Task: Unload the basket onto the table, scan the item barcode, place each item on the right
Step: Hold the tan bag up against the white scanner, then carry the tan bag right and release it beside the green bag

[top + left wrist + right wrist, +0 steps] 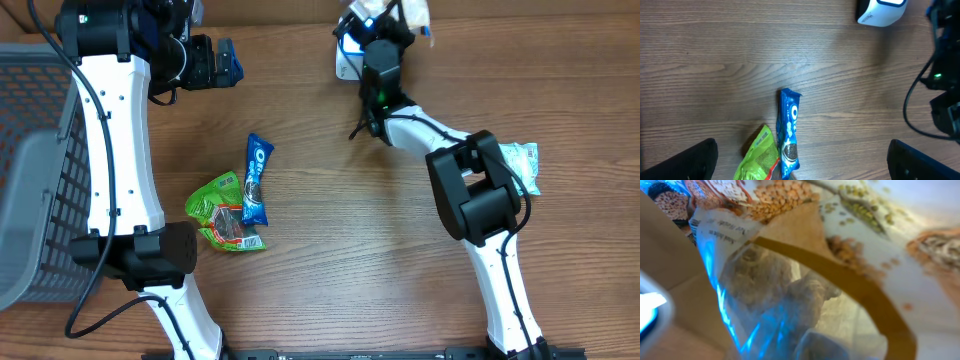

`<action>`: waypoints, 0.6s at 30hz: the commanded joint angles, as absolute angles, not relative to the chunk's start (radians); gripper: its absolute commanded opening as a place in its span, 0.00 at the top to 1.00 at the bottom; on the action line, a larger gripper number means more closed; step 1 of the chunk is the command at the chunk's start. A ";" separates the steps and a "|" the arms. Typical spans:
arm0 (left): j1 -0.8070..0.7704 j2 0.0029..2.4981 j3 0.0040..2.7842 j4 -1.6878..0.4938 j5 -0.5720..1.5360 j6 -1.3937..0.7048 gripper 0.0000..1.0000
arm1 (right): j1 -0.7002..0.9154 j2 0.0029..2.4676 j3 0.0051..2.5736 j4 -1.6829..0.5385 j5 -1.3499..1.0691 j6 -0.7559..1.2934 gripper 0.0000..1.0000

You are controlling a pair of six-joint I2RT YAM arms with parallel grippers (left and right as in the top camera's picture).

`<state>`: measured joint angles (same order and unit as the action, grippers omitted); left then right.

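Scanning looks under way from overhead: the right gripper point(384, 28) is clamped on the snack bag point(414, 13) beside the scanner point(347, 58), and the left gripper point(214, 62) hangs open and empty. The left wrist view shows its spread fingers point(685, 161) framing a cookie pack point(789, 132) and a green bag point(760, 157), both well apart from the scanner, so nothing blocks it. The right wrist view shows blue light on the bag but no barcode, so turning it probably comes next.

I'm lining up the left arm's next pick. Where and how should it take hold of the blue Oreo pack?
Probably the half of the blue Oreo pack away from the green bag, coming straight down with the fingers across its narrow width. It lies flat and long, and its other end touches the bag, so this end is freer. The left gripper is open.
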<state>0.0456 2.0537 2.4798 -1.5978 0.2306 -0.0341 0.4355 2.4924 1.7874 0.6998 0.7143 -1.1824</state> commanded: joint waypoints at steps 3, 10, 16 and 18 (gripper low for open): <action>0.039 2.049 2.476 -1.596 0.228 -0.049 0.00 | 0.482 2.365 1.795 0.604 0.798 -1.173 0.96; 0.039 2.049 2.476 -1.596 0.229 -0.049 0.00 | 0.555 2.159 1.795 0.169 0.802 -1.054 0.96; 0.039 2.049 2.476 -1.596 0.229 -0.049 0.00 | 0.625 1.923 1.795 -0.447 0.565 -0.871 0.96; 0.039 2.049 2.476 -1.596 0.229 -0.049 0.00 | 0.629 1.851 1.795 -0.588 0.448 -0.746 0.96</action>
